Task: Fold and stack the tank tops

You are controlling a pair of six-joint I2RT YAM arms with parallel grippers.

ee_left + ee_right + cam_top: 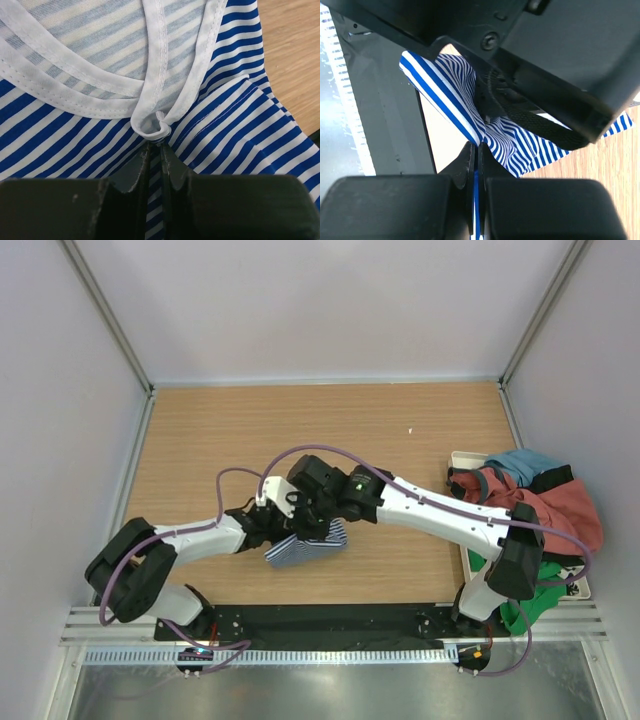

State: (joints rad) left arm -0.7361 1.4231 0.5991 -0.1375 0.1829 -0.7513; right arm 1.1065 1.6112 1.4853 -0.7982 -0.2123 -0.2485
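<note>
Table: I see a bare wood-grain table (pixel 350 430), pale brown, with one small white speck toward the far right.
Room: plain pale walls (pixel 320 300) close it in on the far side, left and right; slanted metal frame posts (pixel 105 310) run up at the back corners.
Near edge: a black base plate (pixel 330 620) carries both arms, with a ribbed metal rail (pixel 330 655) in front of it.
Striped tank top: the striped tank top (pixel 307 548) is bunched at the near middle of the table, between the two wrists.
Left gripper: my left gripper (pixel 156 145) has its fingers drawn together on the striped cloth, just below a knot of its white trim (pixel 152 125).
Right gripper: my right gripper (pixel 476 150) is pinched tight on a fold of the same top, lifted off the wood.
Right side: a white tray (pixel 462 458) sits at the right edge.
Rust-red tank top: the rust-red tank top (pixel 560 510) is heaped on that tray with teal cloth (pixel 520 465) and green cloth (pixel 520 615).
</note>
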